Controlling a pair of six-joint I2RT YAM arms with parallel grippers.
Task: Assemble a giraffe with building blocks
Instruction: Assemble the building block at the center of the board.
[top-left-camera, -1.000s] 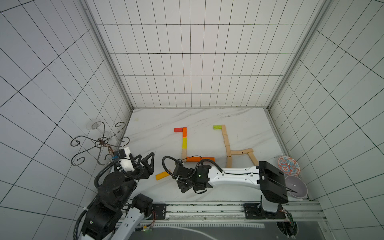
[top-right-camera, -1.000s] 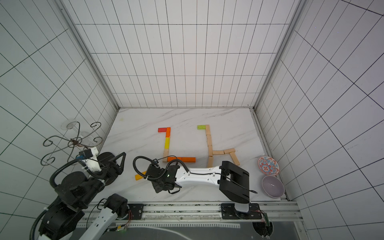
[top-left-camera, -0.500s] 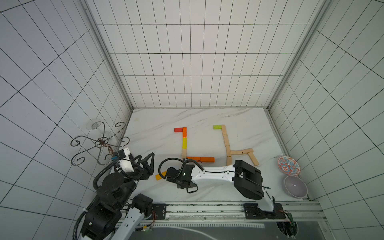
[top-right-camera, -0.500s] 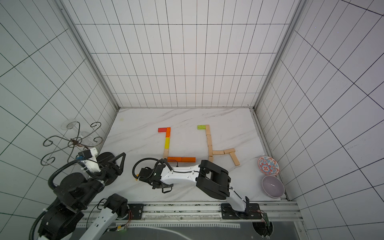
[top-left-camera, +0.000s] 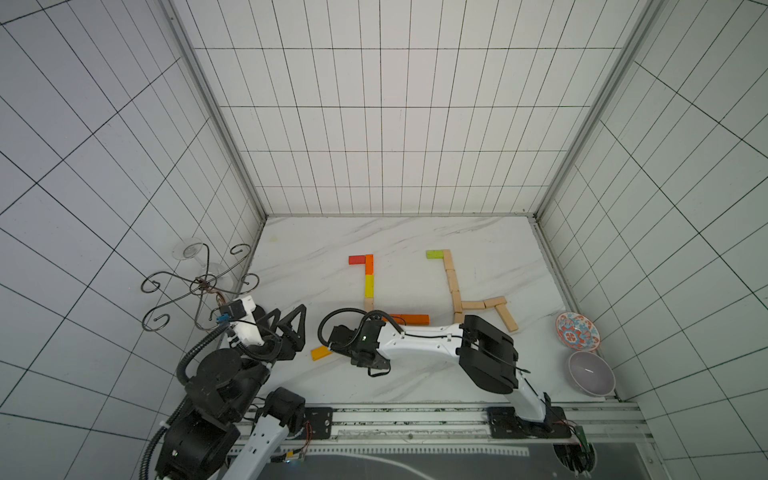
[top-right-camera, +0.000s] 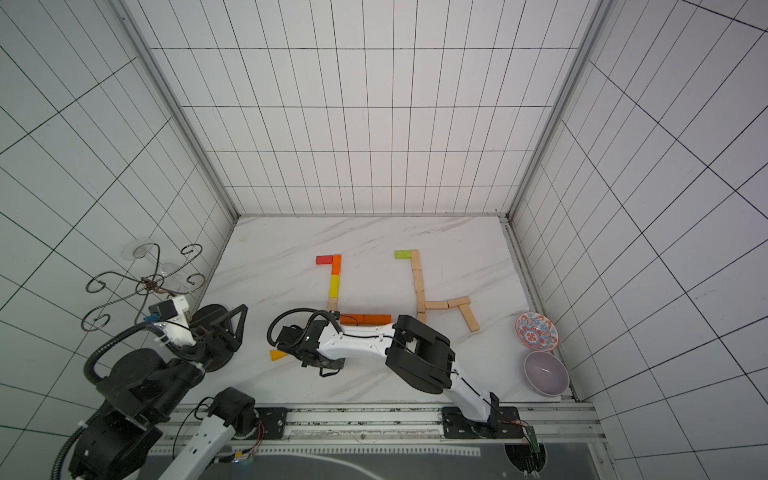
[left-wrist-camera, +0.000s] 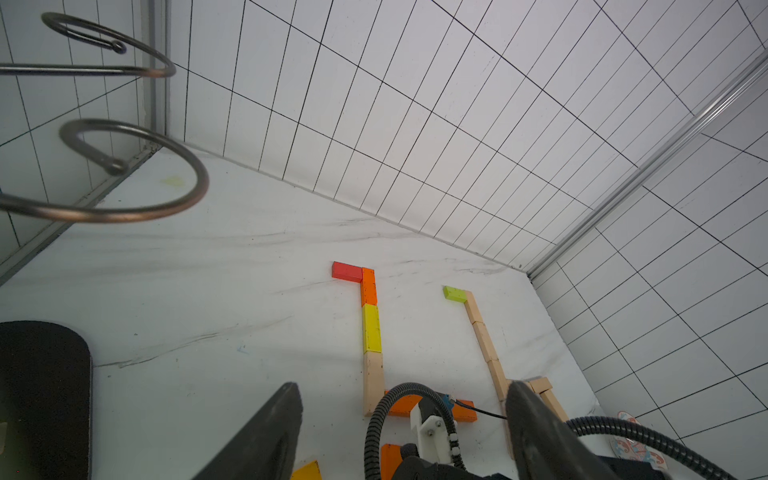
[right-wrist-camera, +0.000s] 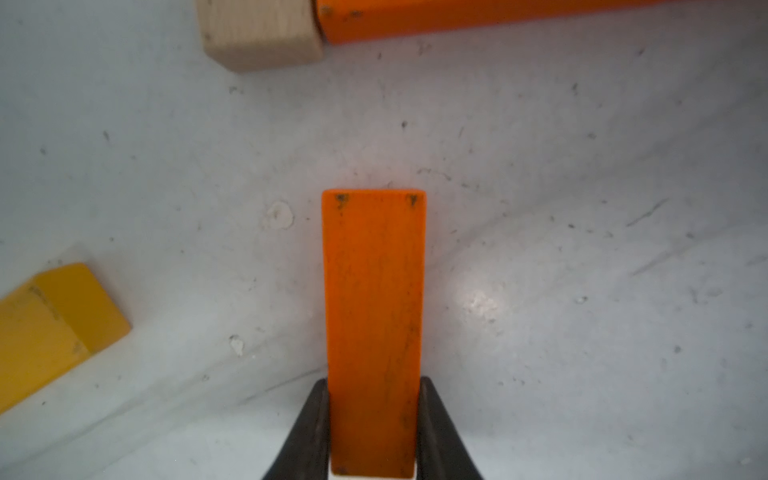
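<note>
My right gripper (right-wrist-camera: 374, 415) is shut on an orange block (right-wrist-camera: 374, 311), its fingers on the block's two long sides. The block's free end points toward the coloured giraffe's wooden block (right-wrist-camera: 262, 37) and orange body block (right-wrist-camera: 498, 16). In both top views that figure runs from a red block (top-left-camera: 356, 260) down an orange (top-right-camera: 336, 264), yellow (top-left-camera: 369, 286) and wooden neck to the orange body (top-left-camera: 409, 319). A loose yellow block (top-left-camera: 321, 353) lies just left of the right wrist (top-left-camera: 361, 340). My left gripper (top-left-camera: 291, 328) is open and empty at the left.
A wooden giraffe with a green head (top-left-camera: 434, 254) lies right of the coloured one. A patterned bowl (top-left-camera: 577, 331) and a lilac bowl (top-left-camera: 591, 372) sit at the right edge. A wire rack (top-left-camera: 199, 286) with a wine glass (top-left-camera: 189, 250) stands by the left wall.
The right arm has come down with the orange block in its grip, its elbow folding in toward the middle. The left arm has not moved.
</note>
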